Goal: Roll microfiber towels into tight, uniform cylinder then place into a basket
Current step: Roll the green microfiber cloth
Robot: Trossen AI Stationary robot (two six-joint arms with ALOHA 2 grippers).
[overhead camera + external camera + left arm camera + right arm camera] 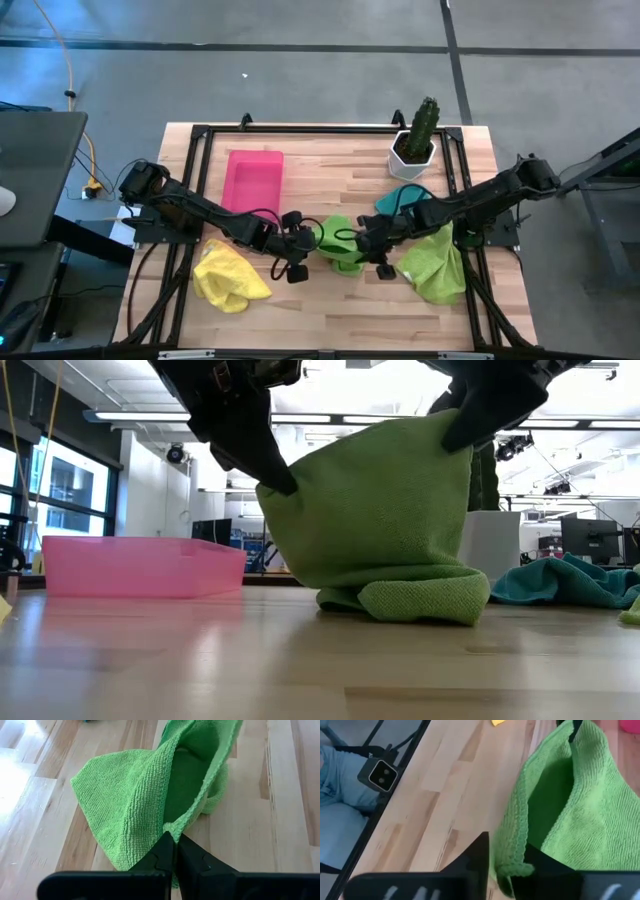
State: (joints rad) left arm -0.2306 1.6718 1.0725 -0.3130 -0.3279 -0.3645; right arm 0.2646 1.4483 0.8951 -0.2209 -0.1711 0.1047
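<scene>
Two grippers share one lime green towel (338, 243) at the worktop's (330, 310) centre, slung between them along nine-to-three: left gripper (174, 839) clenched on its nine o'clock corner, right gripper (507, 854) pinching the three o'clock edge. Pink basket (252, 180) lies toward eleven.

The lime green towel (338, 243) shows a fine looped weave; the larger towel (437, 265) is lime too. The others are yellow (228, 277) and teal (400, 199). The basket (253, 180) is bright pink, the table (340, 165) pale striped wood, the cactus (425, 122) dark green in a white pot (409, 158).
</scene>
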